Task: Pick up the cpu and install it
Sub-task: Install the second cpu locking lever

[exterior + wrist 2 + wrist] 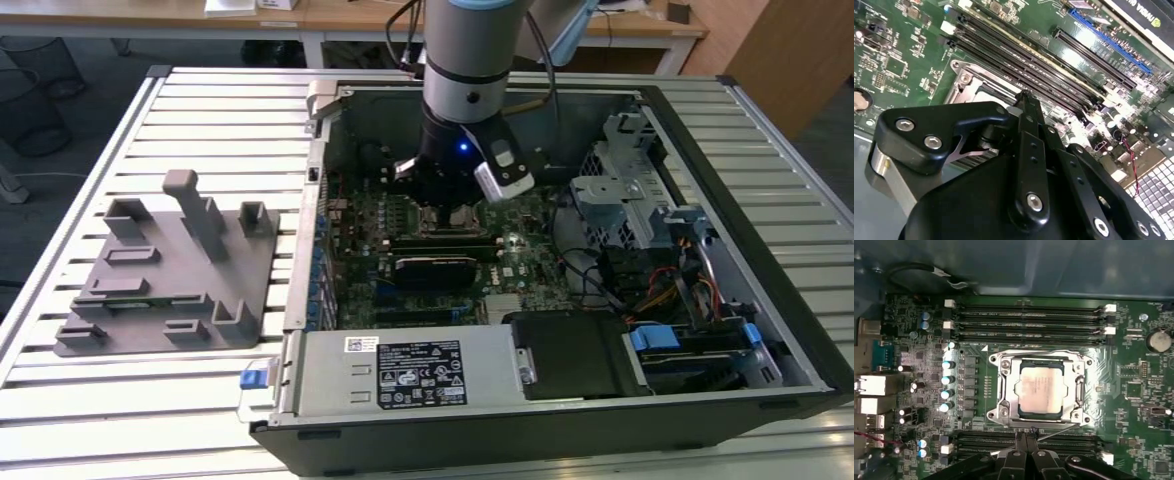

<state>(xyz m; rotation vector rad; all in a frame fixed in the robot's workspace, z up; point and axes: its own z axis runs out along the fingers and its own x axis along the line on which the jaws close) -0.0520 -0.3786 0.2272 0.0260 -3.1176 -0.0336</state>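
Your cpu is sitting flat in the socket frame on the motherboard, between the memory slots. Your gripper is hovering just beside it, fingers pressed together, gripping nothing.

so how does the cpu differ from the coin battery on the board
The cpu is square with a pale, matte silver top; the coin battery is round and shinier. The cpu is the larger of the two. The cpu sits inside a metal socket frame mid-board; the coin battery sits near the board's edge. Both lie flat and look metallic.
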